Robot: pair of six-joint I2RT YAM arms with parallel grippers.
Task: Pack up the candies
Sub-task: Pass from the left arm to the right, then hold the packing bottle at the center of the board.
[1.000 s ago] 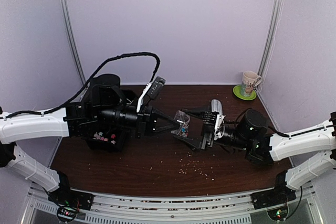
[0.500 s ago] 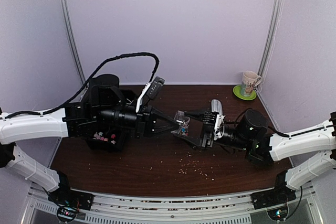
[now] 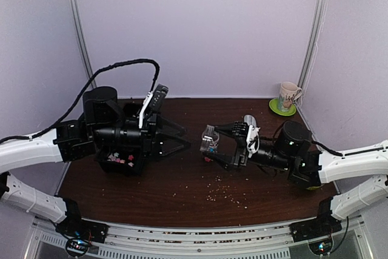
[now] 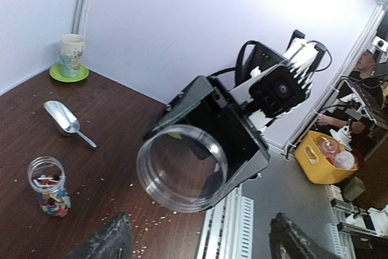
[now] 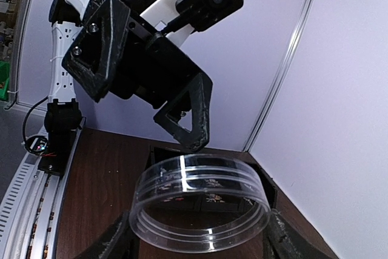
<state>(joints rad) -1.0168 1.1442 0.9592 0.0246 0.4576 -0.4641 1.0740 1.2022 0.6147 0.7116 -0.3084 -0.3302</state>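
Note:
The candies part fill a small open clear jar standing on the brown table. More candies lie in a black box under my left arm. My right gripper is shut on a clear round threaded lid, held above the table by its sides, seen close up in the right wrist view. My left gripper is open and empty, a short way left of the lid, with both of its fingers clear of it.
A metal scoop lies on the table behind my right gripper. A mug on a green saucer stands in the back right corner. Pale crumbs are scattered near the front. A metal rail runs along the front edge.
My left gripper has opened, let go of the clear lid and drawn back to the left. The lid now rests in my right gripper alone, which closed in slightly.

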